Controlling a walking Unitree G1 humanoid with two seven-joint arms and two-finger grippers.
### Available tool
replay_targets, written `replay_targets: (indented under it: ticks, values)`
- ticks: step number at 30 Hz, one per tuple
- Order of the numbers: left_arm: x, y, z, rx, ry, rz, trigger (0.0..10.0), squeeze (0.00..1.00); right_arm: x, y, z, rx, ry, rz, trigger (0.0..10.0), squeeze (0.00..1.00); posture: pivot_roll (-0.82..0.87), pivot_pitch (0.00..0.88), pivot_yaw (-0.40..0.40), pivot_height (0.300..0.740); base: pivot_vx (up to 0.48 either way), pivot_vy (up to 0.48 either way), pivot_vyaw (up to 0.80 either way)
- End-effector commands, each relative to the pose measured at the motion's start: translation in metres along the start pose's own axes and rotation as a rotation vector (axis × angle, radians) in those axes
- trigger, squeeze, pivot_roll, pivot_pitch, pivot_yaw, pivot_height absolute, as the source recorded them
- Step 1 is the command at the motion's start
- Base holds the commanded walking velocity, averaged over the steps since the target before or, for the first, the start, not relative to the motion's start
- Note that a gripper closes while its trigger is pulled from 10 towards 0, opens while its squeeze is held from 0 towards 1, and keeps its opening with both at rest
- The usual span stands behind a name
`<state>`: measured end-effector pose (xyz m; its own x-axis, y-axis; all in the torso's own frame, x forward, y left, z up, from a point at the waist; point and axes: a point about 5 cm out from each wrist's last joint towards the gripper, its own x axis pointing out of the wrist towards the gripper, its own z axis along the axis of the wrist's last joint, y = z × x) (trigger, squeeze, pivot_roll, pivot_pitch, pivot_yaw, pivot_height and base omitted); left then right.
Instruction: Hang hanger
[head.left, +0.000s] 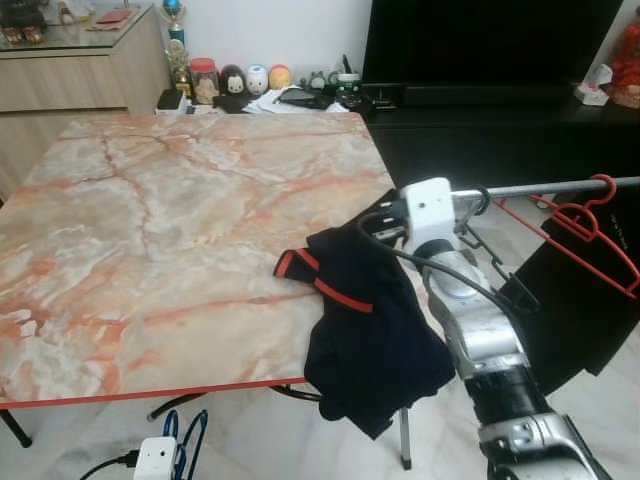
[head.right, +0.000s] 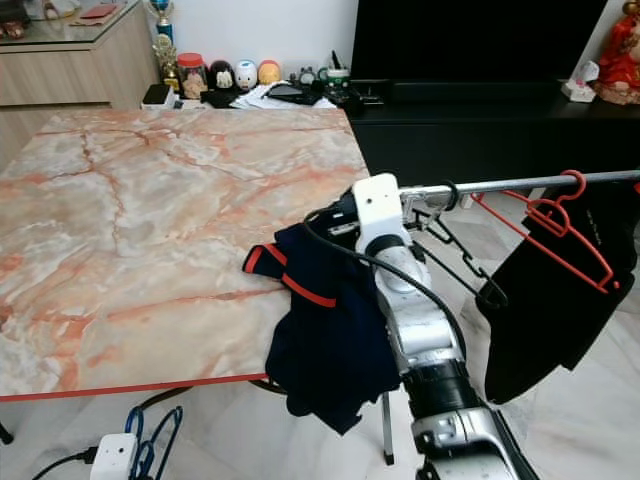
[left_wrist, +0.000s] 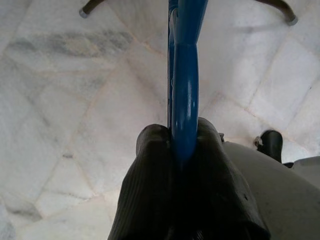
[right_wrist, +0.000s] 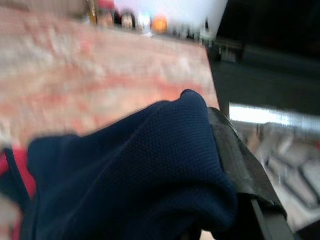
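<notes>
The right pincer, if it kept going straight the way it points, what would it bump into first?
Probably the marble table. The right pincer is shut on the dark navy garment and points across the tabletop toward the figurines at the far edge. Depth is blurry, so it might just skim over the surface.

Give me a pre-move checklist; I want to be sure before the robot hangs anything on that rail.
1. Left gripper shut on blue hanger: ok.
2. Right gripper holding navy garment: ok; its grip on the cloth cannot be judged.
3. Garment on the blue hanger: not ok, it drapes over the table edge.
4. Rail has free space: ok, left of the red hanger.
5. Black hanger clear of the right arm: cannot tell.
</notes>
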<state>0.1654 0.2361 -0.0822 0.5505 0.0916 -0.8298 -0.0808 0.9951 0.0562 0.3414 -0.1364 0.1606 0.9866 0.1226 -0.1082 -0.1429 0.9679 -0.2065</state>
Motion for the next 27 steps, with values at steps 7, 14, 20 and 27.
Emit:
replay_targets:
  ticks: [7,14,20,27]
  values:
    - [-0.001,0.002,-0.004,0.030,0.024,-0.007,10.0,0.00,-0.021,-0.002,-0.007,0.011,0.086,0.004,10.0,1.00,-0.08,0.000,-0.040,0.740,0.000,0.000,0.00]
    - [-0.001,0.003,-0.005,0.046,0.030,-0.003,10.0,0.00,-0.031,0.004,-0.008,0.028,0.115,0.020,10.0,1.00,-0.08,0.000,-0.038,0.740,0.000,0.000,0.00]
    - [-0.001,0.003,-0.005,0.049,0.034,-0.008,10.0,0.00,-0.039,0.011,-0.007,0.030,0.130,0.040,10.0,1.00,-0.08,0.000,-0.044,0.740,0.000,0.000,0.00]
    - [-0.001,0.002,-0.006,0.046,0.035,-0.016,10.0,0.00,-0.045,0.010,-0.010,0.035,0.134,0.024,10.0,1.00,-0.08,0.000,-0.045,0.740,0.000,0.000,0.00]
